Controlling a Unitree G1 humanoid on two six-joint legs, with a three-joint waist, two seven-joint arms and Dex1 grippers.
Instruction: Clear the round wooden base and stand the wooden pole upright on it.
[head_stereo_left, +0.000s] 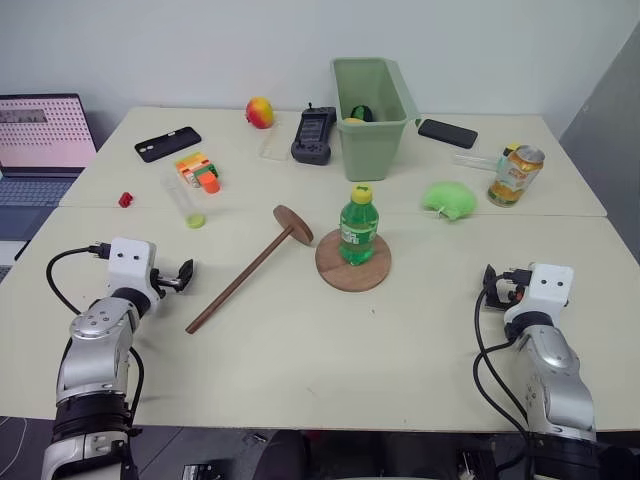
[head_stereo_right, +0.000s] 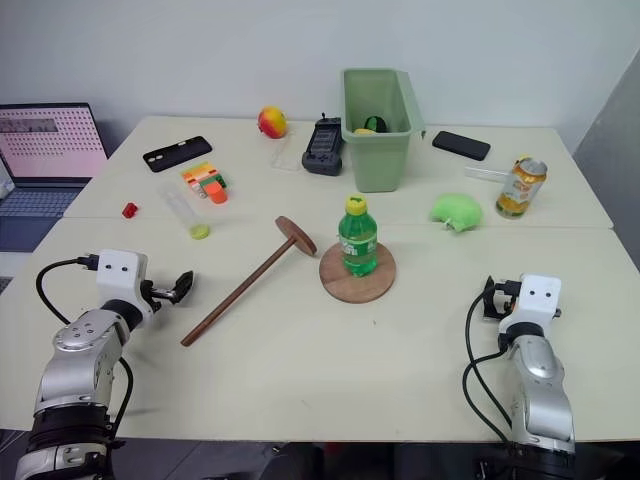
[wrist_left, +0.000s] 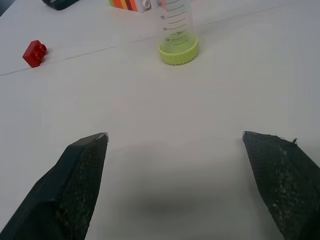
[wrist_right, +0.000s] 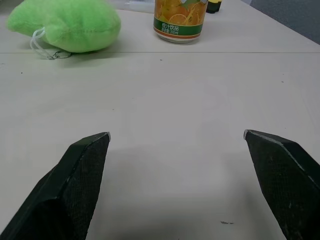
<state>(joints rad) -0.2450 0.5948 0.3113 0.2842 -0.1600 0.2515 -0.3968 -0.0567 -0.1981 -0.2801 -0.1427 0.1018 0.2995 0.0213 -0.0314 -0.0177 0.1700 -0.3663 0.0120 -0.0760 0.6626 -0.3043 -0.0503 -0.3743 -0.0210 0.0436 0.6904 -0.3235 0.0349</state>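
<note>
The round wooden base (head_stereo_left: 349, 279) lies flat at the table's middle, and a green soda bottle (head_stereo_left: 358, 226) with a yellow cap stands on it. Just to its left the wooden pole (head_stereo_left: 243, 276) lies on its side, its disc end (head_stereo_left: 293, 224) tipped up near the base and its bare end pointing toward my left gripper (head_stereo_left: 185, 274). That gripper is open over bare tabletop, short of the pole's tip. My right gripper (wrist_right: 177, 134) is open too, near the front right of the table and well clear of the base.
A green bin (head_stereo_left: 372, 118) stands at the back centre. Around it lie two black phones, a black handheld device (head_stereo_left: 314, 135) and a fruit (head_stereo_left: 259, 112). A clear tube (wrist_left: 177, 30), a red brick (wrist_left: 35, 53) and coloured blocks (head_stereo_left: 198, 170) lie left; a green plush (wrist_right: 67, 25) and a can (wrist_right: 180, 20) right. A laptop (head_stereo_left: 42, 135) is at the far left.
</note>
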